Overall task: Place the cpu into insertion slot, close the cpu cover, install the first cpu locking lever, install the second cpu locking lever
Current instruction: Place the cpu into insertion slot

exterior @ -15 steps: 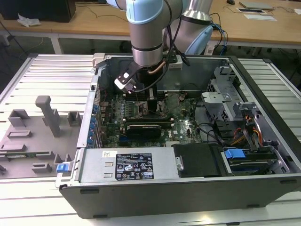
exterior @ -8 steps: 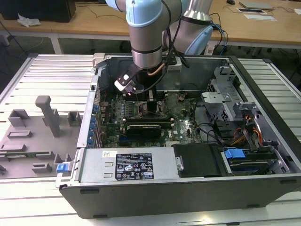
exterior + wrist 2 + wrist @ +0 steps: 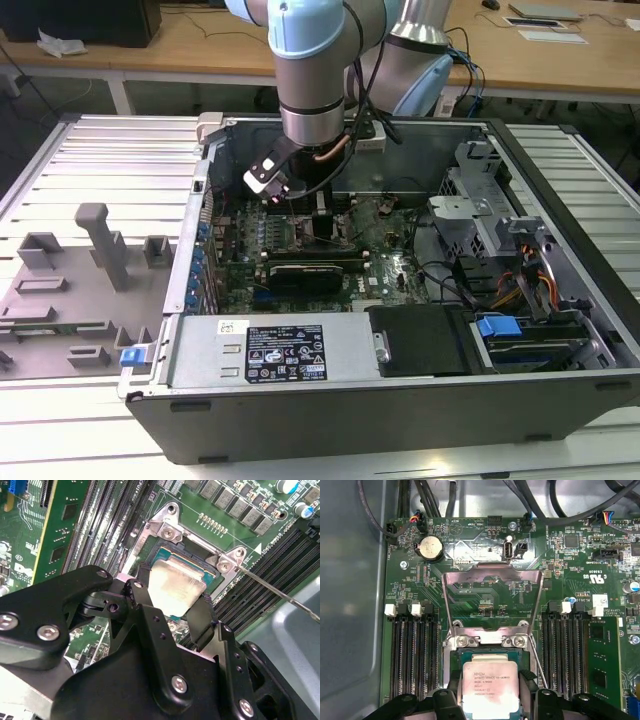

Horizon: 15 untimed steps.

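My gripper (image 3: 172, 602) is shut on the cpu (image 3: 177, 585), a small square chip with a pale metal top, held by two opposite edges between black fingers (image 3: 141, 587). The cpu (image 3: 490, 682) sits level right over the insertion slot (image 3: 490, 652), whose blue-green edge and dark metal rim show around it; I cannot tell whether it is seated. The cpu cover (image 3: 492, 570), a thin silver frame with a window, stands swung open behind the slot. A thin wire locking lever (image 3: 537, 660) stands raised beside the slot. In the exterior view the gripper (image 3: 288, 198) is down inside the open computer case.
Long black memory slots (image 3: 412, 655) flank the socket on both sides, one holding a green memory stick (image 3: 602, 655). The grey power supply box (image 3: 290, 350) lies along the case's near wall, a drive cage (image 3: 530, 290) at the exterior view's right, a grey fixture tray (image 3: 80, 290) at its left.
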Motion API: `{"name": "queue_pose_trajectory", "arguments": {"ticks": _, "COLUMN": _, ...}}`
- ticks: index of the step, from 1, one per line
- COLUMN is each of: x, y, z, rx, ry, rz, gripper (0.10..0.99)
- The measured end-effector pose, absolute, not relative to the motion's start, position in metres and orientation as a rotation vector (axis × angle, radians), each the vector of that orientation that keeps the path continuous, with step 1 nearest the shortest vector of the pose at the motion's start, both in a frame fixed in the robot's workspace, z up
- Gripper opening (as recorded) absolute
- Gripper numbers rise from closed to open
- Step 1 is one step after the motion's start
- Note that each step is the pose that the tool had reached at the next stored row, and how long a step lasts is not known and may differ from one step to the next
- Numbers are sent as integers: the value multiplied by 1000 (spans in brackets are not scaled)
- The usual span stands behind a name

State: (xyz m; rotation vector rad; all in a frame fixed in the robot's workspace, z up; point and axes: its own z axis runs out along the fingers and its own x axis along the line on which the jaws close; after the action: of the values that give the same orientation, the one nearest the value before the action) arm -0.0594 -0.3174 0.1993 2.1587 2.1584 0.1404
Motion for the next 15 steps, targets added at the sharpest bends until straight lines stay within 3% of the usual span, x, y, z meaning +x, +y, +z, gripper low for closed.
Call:
{"name": "queue_pose_trajectory", "arguments": {"ticks": 2, "x": -59, "y": -317, "z": 199, "rx": 2159, "ry": 2158, "rz": 140, "gripper": 553}}
{"name": "queue_pose_trajectory", "arguments": {"ticks": 3, "x": -59, "y": -317, "z": 199, "rx": 2159, "ry": 2158, "rz": 140, "gripper": 616}}
{"name": "queue_pose_trajectory", "arguments": {"ticks": 15, "x": -59, "y": -317, "z": 206, "rx": 2159, "ry": 2158, "rz": 141, "gripper": 616}}
